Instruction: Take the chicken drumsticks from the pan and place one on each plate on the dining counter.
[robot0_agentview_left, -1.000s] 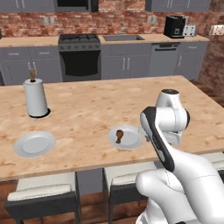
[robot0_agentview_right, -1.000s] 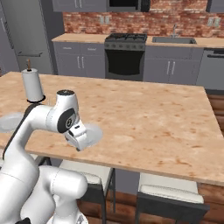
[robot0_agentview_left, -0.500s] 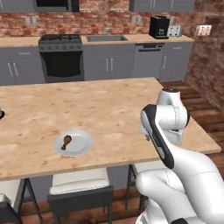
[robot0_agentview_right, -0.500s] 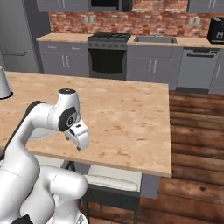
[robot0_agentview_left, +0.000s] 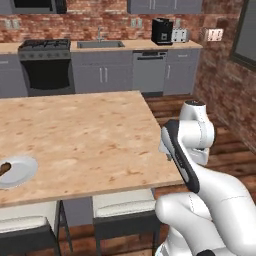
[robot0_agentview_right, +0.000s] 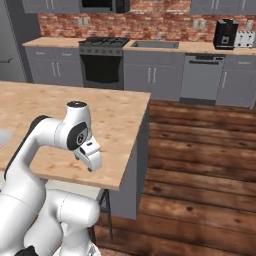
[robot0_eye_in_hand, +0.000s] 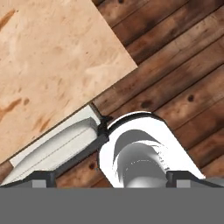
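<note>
Gripper released, carrying nothing, tucked over the dining counter corner.
Base has driven right; plate with drumstick now at far left, second delivery pending.

The dining worktop is light wood grain with darker amber streaks (the streaks read clearest in the hand view). On it, a pale grey-white plate carries a reddish-brown drumstick. The stools have off-white seats on dark frames. The floor is dark brown planks with knots. Behind, the cabinets are mid grey under a light wood back counter, the wall is red brick, the stove is black, and the coffee machine is black too.
</note>
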